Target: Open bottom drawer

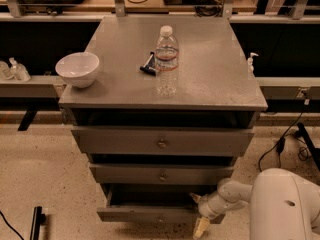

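Observation:
The bottom drawer is the lowest of three grey drawer fronts in the cabinet. It stands pulled partway out, with a dark gap showing behind its front. Its small knob is just visible at the lower edge of the view. My gripper is at the right end of this drawer's front, up against it, and its white arm reaches in from the lower right. The middle drawer and the top drawer are closed.
On the cabinet top stand a water bottle, a white bowl at the left edge and a small dark object. My white base fills the lower right. Cables lie on the floor to the right.

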